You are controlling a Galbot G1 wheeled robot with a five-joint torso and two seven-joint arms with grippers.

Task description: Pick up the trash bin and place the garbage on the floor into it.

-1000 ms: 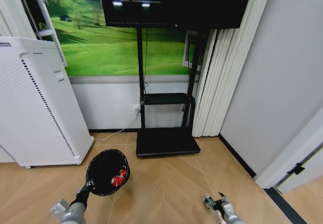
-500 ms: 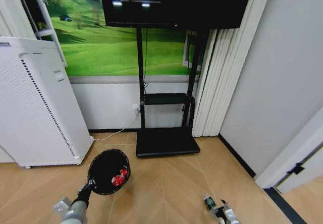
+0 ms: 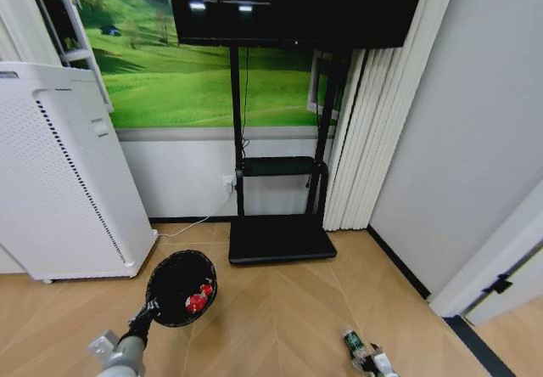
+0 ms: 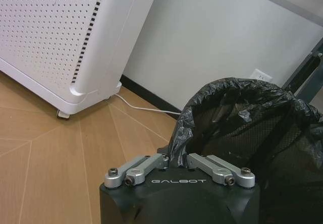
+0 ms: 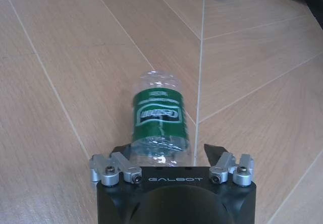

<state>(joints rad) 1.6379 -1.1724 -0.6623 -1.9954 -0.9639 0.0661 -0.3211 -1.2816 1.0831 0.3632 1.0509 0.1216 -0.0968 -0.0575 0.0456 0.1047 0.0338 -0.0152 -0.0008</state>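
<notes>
- Low on the robot's left, the left end effector [image 4: 174, 159] pinches the near rim of the trash bin [image 3: 181, 287], its fingers pressed onto the edge of the black liner bag [image 4: 237, 113].
- Red-and-white litter pieces [image 3: 199, 295] lie inside the bin, which stands just beside the white perforated appliance [image 3: 59, 173] and near the black base plate of the screen stand [image 3: 280, 238].
- At the right, the right end effector [image 5: 166, 151] sits low over the floor [image 5: 65, 57], fingers spread to either side of the clear plastic bottle [image 5: 160, 125].
- That bottle lies on its side on the chevron parquet, green label up, its near end between the spread fingers; whether they touch it cannot be told.
</notes>
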